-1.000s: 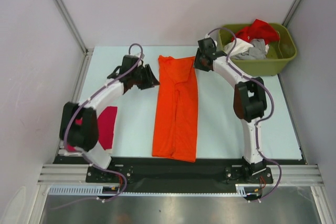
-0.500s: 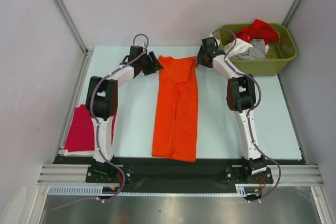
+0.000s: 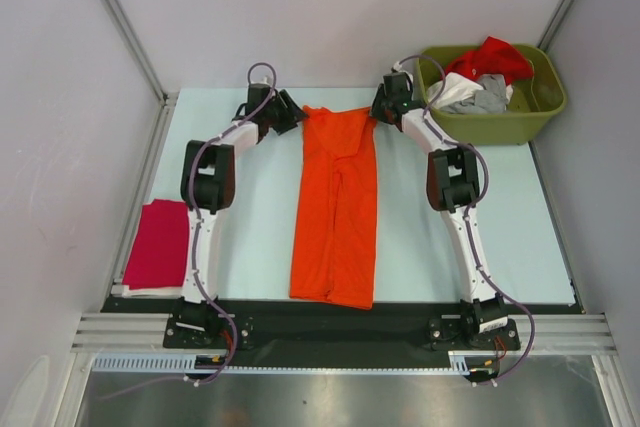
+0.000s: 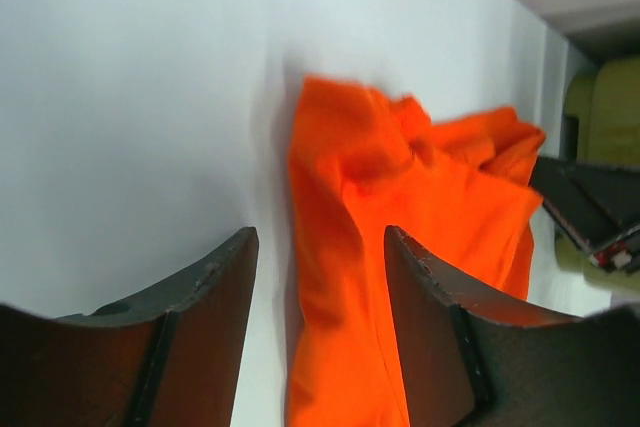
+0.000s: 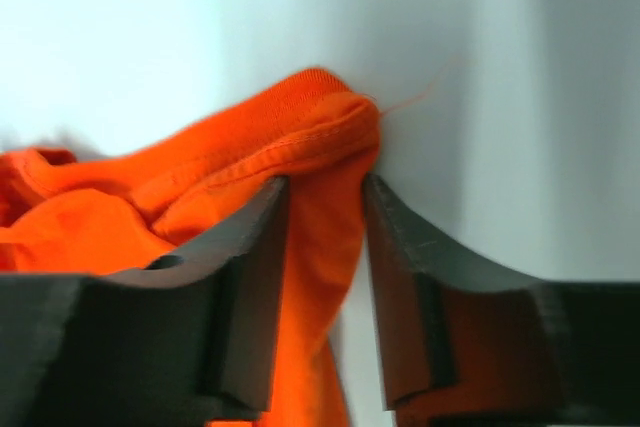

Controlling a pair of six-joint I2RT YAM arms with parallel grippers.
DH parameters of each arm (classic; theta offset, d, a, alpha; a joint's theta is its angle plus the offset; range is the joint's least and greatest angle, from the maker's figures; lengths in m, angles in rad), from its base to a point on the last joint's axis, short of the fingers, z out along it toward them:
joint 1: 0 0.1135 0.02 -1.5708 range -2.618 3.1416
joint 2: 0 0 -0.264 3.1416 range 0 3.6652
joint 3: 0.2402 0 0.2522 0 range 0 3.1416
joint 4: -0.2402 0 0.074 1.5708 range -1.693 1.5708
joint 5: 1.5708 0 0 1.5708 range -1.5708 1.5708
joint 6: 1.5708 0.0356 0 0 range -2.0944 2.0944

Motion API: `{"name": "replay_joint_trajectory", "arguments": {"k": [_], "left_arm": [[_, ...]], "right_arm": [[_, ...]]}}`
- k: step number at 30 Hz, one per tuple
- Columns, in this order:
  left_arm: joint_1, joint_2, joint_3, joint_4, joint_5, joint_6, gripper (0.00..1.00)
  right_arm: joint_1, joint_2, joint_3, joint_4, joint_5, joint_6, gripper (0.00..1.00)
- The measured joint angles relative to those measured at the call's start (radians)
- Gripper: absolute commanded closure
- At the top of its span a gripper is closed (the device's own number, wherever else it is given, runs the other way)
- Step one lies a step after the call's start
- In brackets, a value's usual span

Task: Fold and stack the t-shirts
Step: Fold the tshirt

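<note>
A: Status on orange t-shirt (image 3: 335, 212)?

B: Lay flat on the table (image 3: 250, 207) as a long narrow strip. Ran from near the arm bases to the far side, between the two arms. Looked bunched at the far end.

A: Right gripper (image 3: 382, 107)?

B: Sat at the far right corner of that shirt, not clamped on it. Wrist view of right gripper (image 5: 325, 187): hemmed corner just beyond the open fingertips, not pinched.

A: Left gripper (image 3: 288, 113)?

B: Sat just beside the far left corner. Wrist view of left gripper (image 4: 320, 247): spread wide, nothing pinched. Left edge of the cloth lay in the gap below. Could not tell whether cloth and fingers touched.

A: Other shirts?

B: Magenta t-shirt (image 3: 160, 242) lay folded at the near left edge of the table, beside the left arm's lower link. Red t-shirt (image 3: 495, 57), white t-shirt (image 3: 450, 87) and grey t-shirt (image 3: 485, 97) were heaped in the green bin (image 3: 540, 112) at the far right corner, just beside the right arm. Red one hung over the bin's back rim.
</note>
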Motion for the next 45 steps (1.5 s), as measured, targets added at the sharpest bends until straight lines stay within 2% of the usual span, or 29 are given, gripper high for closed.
{"name": "replay_joint_trajectory", "arguments": {"k": [3,6,9,12,13,14,15,17,18,22,24,26,31,33,36,41,45], "left_arm": [[0.007,0.062,0.074,0.024,0.003,-0.04,0.44],[0.009,0.119,0.149,0.045,0.005,-0.077,0.49],[0.009,0.176,0.221,0.064,0.019,-0.115,0.57],[0.009,0.219,0.272,0.08,0.019,-0.138,0.71],[0.009,0.233,0.286,0.085,0.019,-0.145,0.71],[0.009,0.246,0.298,0.092,0.019,-0.15,0.69],[0.009,0.256,0.309,0.098,0.02,-0.156,0.61],[0.012,0.267,0.331,0.105,0.024,-0.17,0.54],[0.013,0.267,0.34,0.103,0.023,-0.173,0.49],[0.021,0.267,0.357,0.081,0.02,-0.16,0.4],[0.029,0.259,0.359,0.066,0.02,-0.146,0.33],[0.039,0.24,0.359,0.028,0.019,-0.126,0.29],[0.062,0.148,0.349,-0.132,-0.002,-0.027,0.28],[0.068,0.064,0.298,-0.187,-0.014,0.021,0.3],[0.072,-0.128,0.12,-0.225,-0.019,0.07,0.31],[0.046,-0.552,-0.35,-0.237,0.0,0.122,0.29],[-0.024,-0.85,-0.711,-0.252,0.02,0.135,0.28]], "right_arm": [[-0.003,0.035,0.045,0.017,-0.021,0.0,0.73],[-0.006,0.075,0.093,0.043,-0.035,0.0,0.76],[-0.006,0.086,0.099,0.071,-0.042,-0.001,0.75],[-0.006,0.099,0.109,0.095,-0.043,-0.002,0.73],[-0.006,0.106,0.118,0.101,-0.045,-0.002,0.71],[-0.006,0.115,0.131,0.108,-0.047,-0.002,0.69],[-0.008,0.125,0.143,0.115,-0.05,-0.003,0.63],[-0.01,0.137,0.164,0.126,-0.053,-0.008,0.53],[-0.013,0.139,0.168,0.126,-0.055,-0.012,0.5],[-0.023,0.139,0.174,0.121,-0.055,-0.032,0.4],[-0.026,0.136,0.175,0.117,-0.056,-0.04,0.35],[-0.028,0.126,0.175,0.095,-0.057,-0.047,0.3],[-0.03,0.076,0.18,-0.02,-0.053,-0.06,0.23],[-0.029,0.037,0.181,-0.08,-0.044,-0.061,0.18],[-0.018,-0.048,0.174,-0.182,-0.048,-0.053,0.0],[0.026,-0.33,-0.024,-0.309,-0.058,-0.046,0.0],[0.087,-0.66,-0.356,-0.358,-0.094,-0.047,0.0]]}}
